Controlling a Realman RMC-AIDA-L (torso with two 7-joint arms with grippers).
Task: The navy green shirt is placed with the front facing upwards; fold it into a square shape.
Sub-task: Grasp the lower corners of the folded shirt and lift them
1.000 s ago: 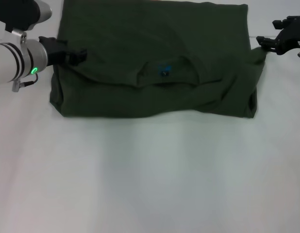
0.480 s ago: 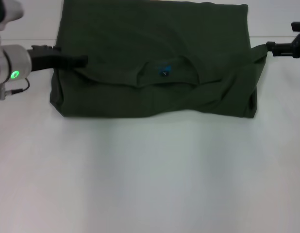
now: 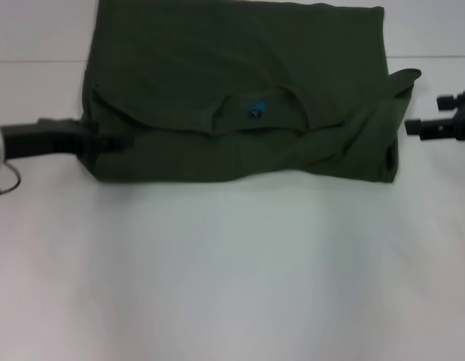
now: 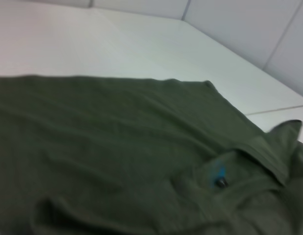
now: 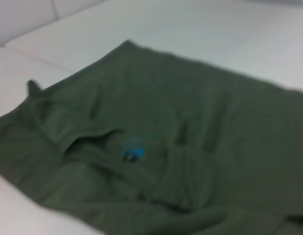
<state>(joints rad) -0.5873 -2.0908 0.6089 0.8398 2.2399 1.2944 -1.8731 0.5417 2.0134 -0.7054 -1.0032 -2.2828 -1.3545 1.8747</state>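
The navy green shirt [image 3: 240, 90] lies folded into a wide rectangle at the far side of the white table, its collar and neck label [image 3: 253, 110] facing up; the chest lettering is hidden. My left gripper [image 3: 116, 141] is low at the shirt's near left corner, touching its edge. My right gripper [image 3: 424, 114] is open and empty, just off the shirt's right edge, beside a sleeve corner [image 3: 405, 77] that sticks up. The shirt and label also show in the left wrist view [image 4: 117, 147] and the right wrist view [image 5: 215, 137].
The white table [image 3: 240, 263] stretches bare in front of the shirt. A seam line [image 3: 37, 60] crosses the table behind the left arm.
Both arms have moved toward me along the shirt's sides. The right gripper has drawn away from the sleeve corner. The left gripper slid from the shirt's upper left edge to its near left corner.
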